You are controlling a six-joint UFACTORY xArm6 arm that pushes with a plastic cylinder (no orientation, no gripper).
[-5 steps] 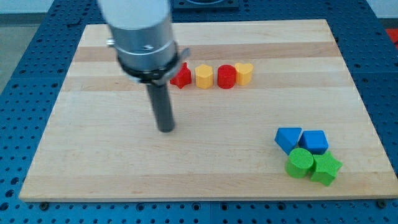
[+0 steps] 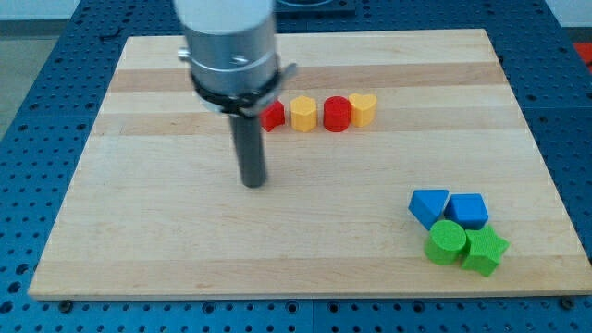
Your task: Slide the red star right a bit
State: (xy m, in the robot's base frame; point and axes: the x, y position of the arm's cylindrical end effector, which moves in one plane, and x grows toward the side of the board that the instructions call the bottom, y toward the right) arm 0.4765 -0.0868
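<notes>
The red star point(image 2: 274, 116) lies in the upper middle of the wooden board point(image 2: 139, 231), at the left end of a row of blocks; the arm's body hides its left part. My tip point(image 2: 252, 182) rests on the board below and slightly left of the star, apart from it. To the star's right stand a yellow hexagon point(image 2: 302, 114), a red cylinder point(image 2: 337, 114) and a yellow heart point(image 2: 363, 108), close together in a line.
A cluster sits at the board's lower right: two blue blocks point(image 2: 428, 205) point(image 2: 468, 210), a green cylinder point(image 2: 447, 240) and a green star-like block point(image 2: 486, 250). Blue perforated table point(image 2: 37, 111) surrounds the board.
My tip has moved slightly right and up, nearer the red star. The arm's body now covers more of the star's left side. The blocks have not moved.
</notes>
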